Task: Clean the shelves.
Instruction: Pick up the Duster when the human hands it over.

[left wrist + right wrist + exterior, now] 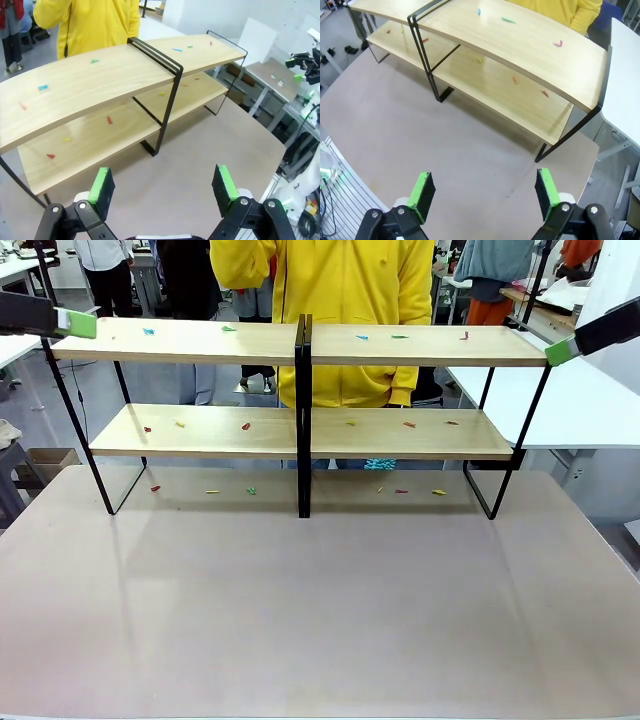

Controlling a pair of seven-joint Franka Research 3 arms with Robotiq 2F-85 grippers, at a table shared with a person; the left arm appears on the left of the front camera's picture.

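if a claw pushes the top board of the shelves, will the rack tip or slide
Probably slides rather than tips: the shelves are wide and low, on flat frame feet on the smooth tabletop. Likely light too, given thin boards and thin black frame.

You have the near part of the tabletop (pixel 320 610) bare in front of the shelves (pixel 200 341), with room for the jaws to pass. The gap between its two levels is open from the front, but the black centre post (pixel 304 410) splits it and thin frame legs (pixel 567 133) stand at each end. A person (pixel 340 300) in yellow stands just behind the shelves.
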